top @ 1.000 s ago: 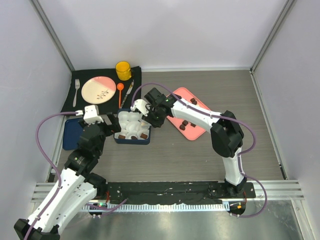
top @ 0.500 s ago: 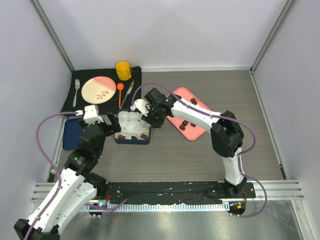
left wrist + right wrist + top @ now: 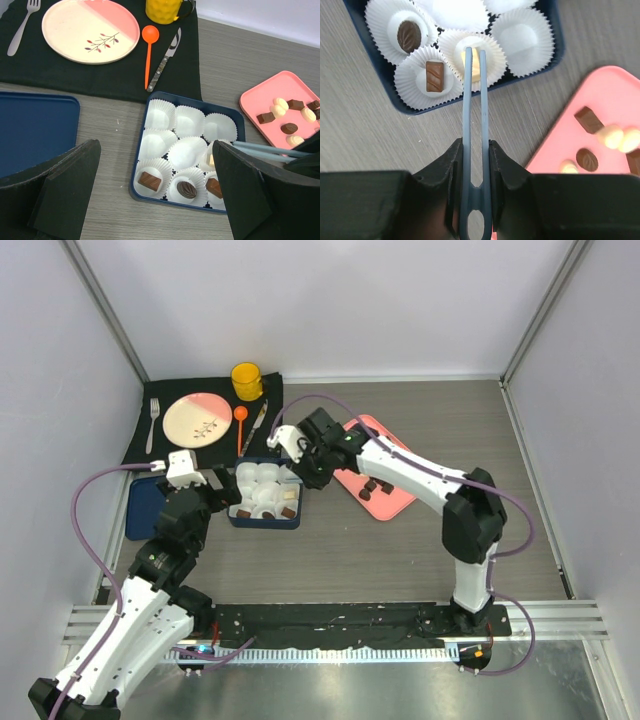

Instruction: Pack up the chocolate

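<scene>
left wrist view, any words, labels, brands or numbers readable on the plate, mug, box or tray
None: no readable text in any view.
The plate bears only a drawn twig, no letters.
The yellow mug, blue box, pink tray and tweezers are plain.
The chocolates show moulded ridges, not writing.

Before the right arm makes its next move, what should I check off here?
1. Grip on the tweezers by the right claw: ok, shut on them.
2. The white chocolate sits inside its paper cup: ok.
3. Tips released from it: cannot tell; they flank it.
4. Room in the box: ok, several empty cups.
5. More chocolates on the pink tray: ok.
6. The left claw is free: ok, open, holding nothing.
</scene>
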`<state>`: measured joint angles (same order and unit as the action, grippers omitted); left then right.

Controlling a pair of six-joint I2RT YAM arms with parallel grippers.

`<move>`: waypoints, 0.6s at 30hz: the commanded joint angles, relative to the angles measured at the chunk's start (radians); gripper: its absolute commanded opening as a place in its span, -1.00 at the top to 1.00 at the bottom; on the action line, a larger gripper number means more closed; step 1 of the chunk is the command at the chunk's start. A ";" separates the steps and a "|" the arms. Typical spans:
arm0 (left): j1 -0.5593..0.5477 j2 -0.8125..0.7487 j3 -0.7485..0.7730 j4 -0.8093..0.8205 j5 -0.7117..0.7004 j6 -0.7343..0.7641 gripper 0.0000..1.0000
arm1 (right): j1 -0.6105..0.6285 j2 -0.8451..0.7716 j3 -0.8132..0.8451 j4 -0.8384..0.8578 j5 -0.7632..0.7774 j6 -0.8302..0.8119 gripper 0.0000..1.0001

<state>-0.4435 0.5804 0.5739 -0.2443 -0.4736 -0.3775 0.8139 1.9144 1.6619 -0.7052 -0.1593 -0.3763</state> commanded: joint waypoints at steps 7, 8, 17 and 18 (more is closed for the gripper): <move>0.003 -0.004 0.044 0.028 0.007 0.012 -0.99 | -0.188 -0.276 -0.230 0.160 0.035 0.229 0.67; 0.005 -0.002 0.044 0.028 0.009 0.009 -1.00 | -0.203 -0.285 -0.246 0.164 0.043 0.244 0.67; 0.005 -0.001 0.044 0.030 0.018 0.008 -0.99 | -0.395 -0.307 -0.361 0.122 0.198 0.459 0.67; 0.003 -0.001 0.044 0.030 0.018 0.009 -0.99 | -0.407 -0.301 -0.364 0.104 0.199 0.468 0.67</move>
<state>-0.4435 0.5804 0.5739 -0.2443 -0.4686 -0.3779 0.4671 1.6444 1.3094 -0.5842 -0.0257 -0.0265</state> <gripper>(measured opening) 0.996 0.268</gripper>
